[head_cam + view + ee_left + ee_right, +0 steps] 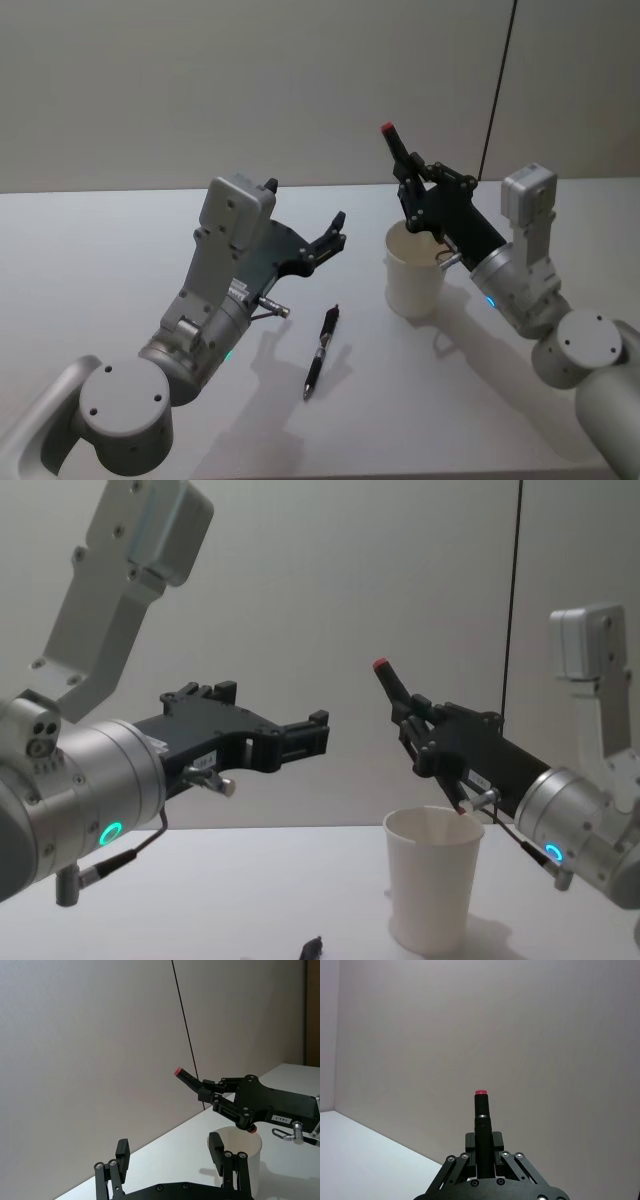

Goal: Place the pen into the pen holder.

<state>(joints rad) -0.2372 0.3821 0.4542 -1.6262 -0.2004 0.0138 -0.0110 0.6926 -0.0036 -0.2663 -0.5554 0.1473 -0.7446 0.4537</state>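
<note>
A black pen (398, 148) with a red end cap is held tilted in my right gripper (410, 180), which is shut on it. The capped end (381, 666) points up and away, and the pen's lower end hangs just over the mouth of the pen holder (415, 280), a white paper cup (432, 890) standing upright on the table. The right wrist view looks along the pen (481, 1115) between the fingers (497, 1141). My left gripper (335, 235) hovers open above the table left of the cup, with nothing in it.
A second black pen (322, 352) lies flat on the white table (120, 260) in front of the left gripper, left of the cup. A plain wall with a thin dark vertical line (497, 90) stands behind the table.
</note>
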